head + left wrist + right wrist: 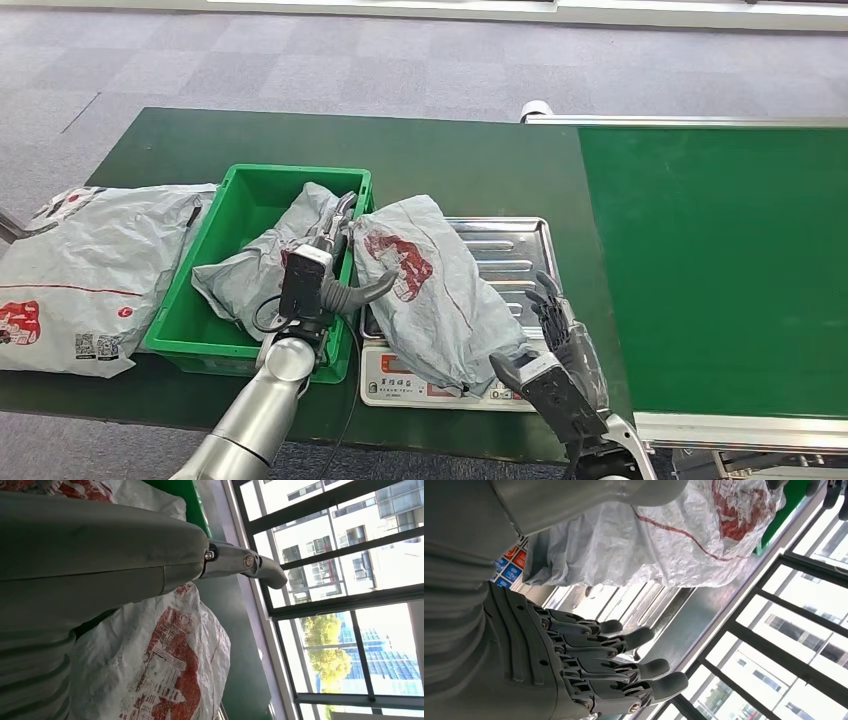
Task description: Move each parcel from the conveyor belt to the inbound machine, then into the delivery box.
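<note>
Head view: a grey plastic mailer parcel with a red printed picture [430, 290] lies across the inbound machine, a flat scale with a ribbed steel tray [510, 248] and a pale front panel [400, 385]. The parcel's left edge overhangs the tray and leans on the rim of the green plastic delivery box [262, 190]. A second crumpled grey parcel [262, 268] lies inside the box. A third, larger grey mailer [90, 275] rests flat on the dark green table [440, 160], just left of the box, carrying a red logo, two QR codes and a red line; the print is too small to read. The bright green conveyor belt [715, 265] lies to the right.

The left hand [322, 272] hovers over the box rim between the two parcels, thumb out toward the parcel on the scale; whether the fingers grip anything cannot be told. The left arm hides part of the boxed parcel. The right hand [560, 345] sits by the scale's right edge, fingers apart, holding nothing; the right wrist view confirms the spread fingers [624, 640].

The scale's panel shows red characters, unreadable; the right wrist view shows blue and orange buttons [509, 565].
</note>
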